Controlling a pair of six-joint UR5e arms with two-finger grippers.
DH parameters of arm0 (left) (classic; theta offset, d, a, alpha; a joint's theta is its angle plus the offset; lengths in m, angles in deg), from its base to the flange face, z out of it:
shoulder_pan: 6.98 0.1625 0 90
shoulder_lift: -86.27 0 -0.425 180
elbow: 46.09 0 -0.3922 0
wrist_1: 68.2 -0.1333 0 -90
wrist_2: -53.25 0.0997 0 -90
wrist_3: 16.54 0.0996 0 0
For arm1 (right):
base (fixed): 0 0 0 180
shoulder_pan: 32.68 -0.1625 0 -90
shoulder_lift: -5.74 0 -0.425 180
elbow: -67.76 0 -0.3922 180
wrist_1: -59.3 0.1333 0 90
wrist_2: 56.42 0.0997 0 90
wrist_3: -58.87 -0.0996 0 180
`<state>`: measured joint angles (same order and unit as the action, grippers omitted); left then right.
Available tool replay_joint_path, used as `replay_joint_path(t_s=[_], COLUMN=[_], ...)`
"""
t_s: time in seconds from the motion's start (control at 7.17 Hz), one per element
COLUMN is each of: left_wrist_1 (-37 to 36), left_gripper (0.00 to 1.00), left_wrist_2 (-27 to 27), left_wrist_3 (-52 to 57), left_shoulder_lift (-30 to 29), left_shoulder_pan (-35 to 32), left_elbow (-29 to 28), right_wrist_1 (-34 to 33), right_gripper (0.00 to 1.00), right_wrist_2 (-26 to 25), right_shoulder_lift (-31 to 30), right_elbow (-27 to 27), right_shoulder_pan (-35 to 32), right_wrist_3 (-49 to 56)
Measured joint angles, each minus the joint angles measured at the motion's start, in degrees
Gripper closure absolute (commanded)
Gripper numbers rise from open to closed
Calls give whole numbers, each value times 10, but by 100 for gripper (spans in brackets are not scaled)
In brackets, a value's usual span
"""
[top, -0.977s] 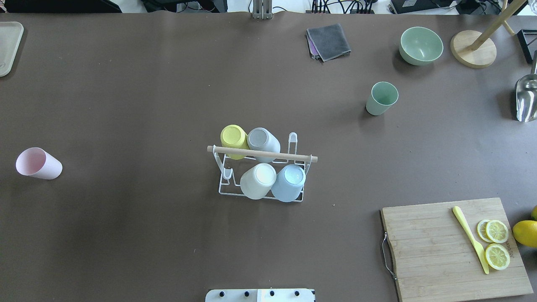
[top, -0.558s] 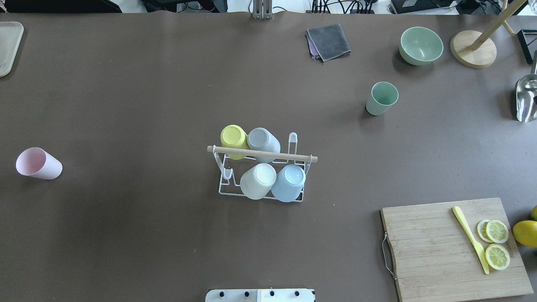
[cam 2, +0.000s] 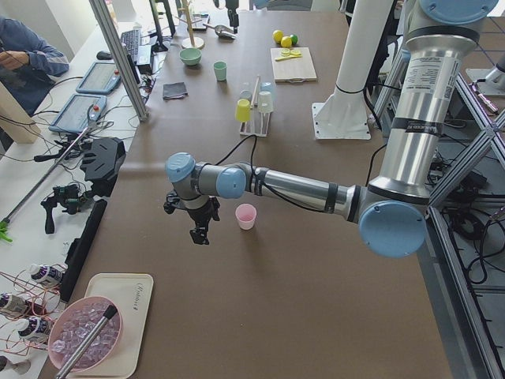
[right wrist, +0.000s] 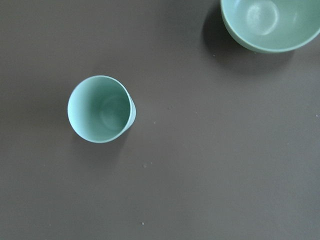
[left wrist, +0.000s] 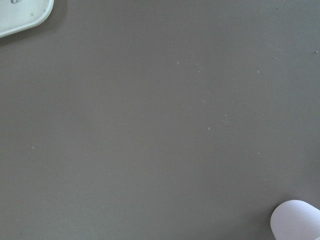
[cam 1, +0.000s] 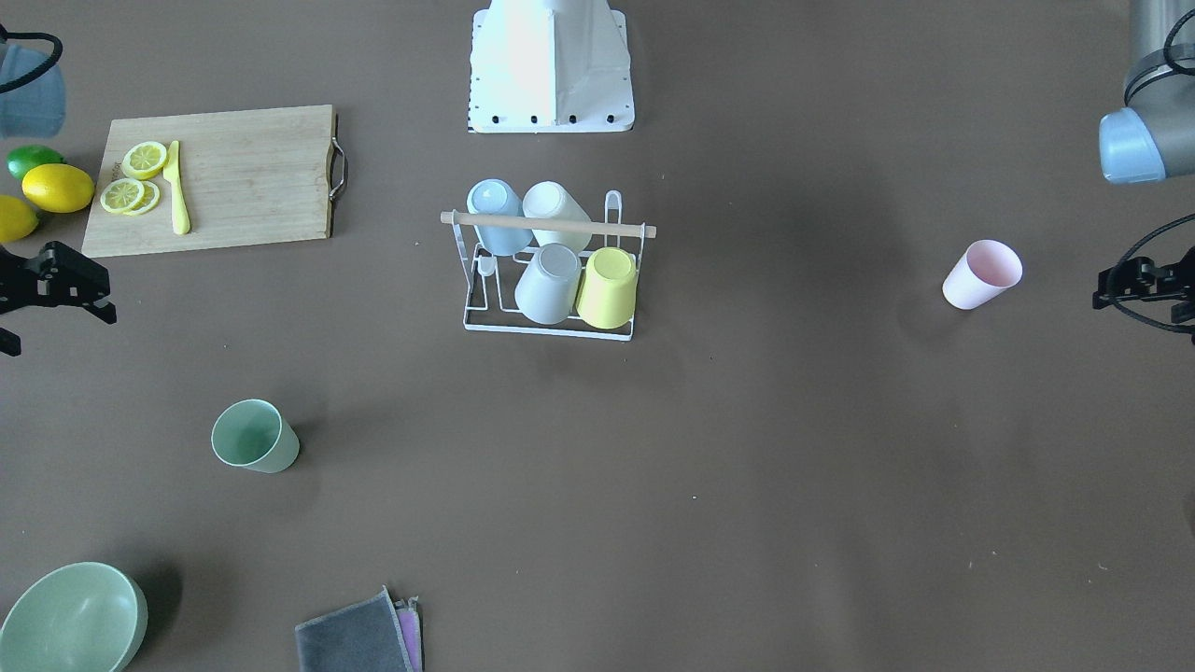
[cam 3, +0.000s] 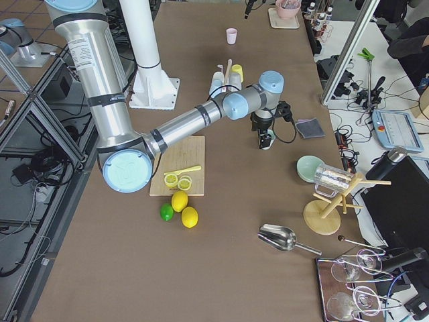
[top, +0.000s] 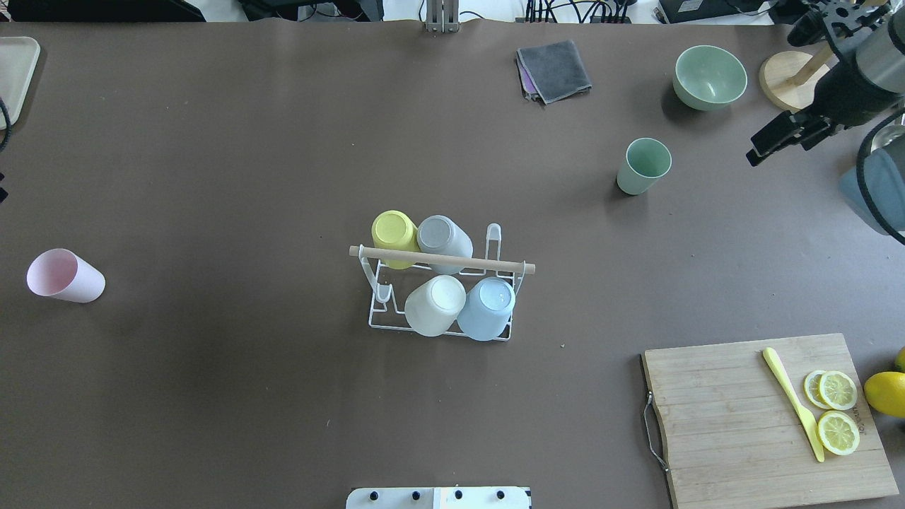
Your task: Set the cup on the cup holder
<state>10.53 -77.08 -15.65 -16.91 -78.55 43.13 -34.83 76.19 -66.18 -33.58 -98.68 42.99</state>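
Observation:
The cup holder [top: 442,260], a white wire rack with a wooden rod, stands mid-table and carries several upturned cups; it also shows in the front-facing view [cam 1: 548,225]. A pink cup [top: 65,276] stands alone at the left, seen too in the front-facing [cam 1: 980,273] and left wrist [left wrist: 296,220] views. A green cup [top: 643,166] stands upright at the back right, below the right wrist camera [right wrist: 101,109]. My right gripper [top: 778,145] hovers to the right of the green cup, fingers apart, empty. My left gripper [cam 1: 1144,285] hovers beside the pink cup; its fingers are cut off.
A wooden cutting board [top: 735,438] with a yellow knife [top: 792,403] and lemon slices lies at the front right. A green bowl [top: 709,76], a grey cloth [top: 553,69] and a wooden stand [top: 797,81] are at the back. A tray [top: 14,78] sits far left.
Both arms have come into view: the right arm at the overhead view's right edge near the green cup, the left arm at the left edge. Cups and rack have not moved.

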Motion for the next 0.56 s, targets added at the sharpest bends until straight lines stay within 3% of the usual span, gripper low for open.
replay_joint_path(t_s=[0.56], left_wrist_1=[-205], left_gripper=[2], left_wrist_2=[88], left_wrist_3=[17], left_shoulder_lift=[-104], left_shoulder_pan=[121], left_elbow=[-2], right_wrist_1=[-32], right_gripper=[0], right_wrist_2=[0], right_shoulder_lift=[204], right_elbow=[216], right_shoulder_pan=[11], right_wrist_3=[-9])
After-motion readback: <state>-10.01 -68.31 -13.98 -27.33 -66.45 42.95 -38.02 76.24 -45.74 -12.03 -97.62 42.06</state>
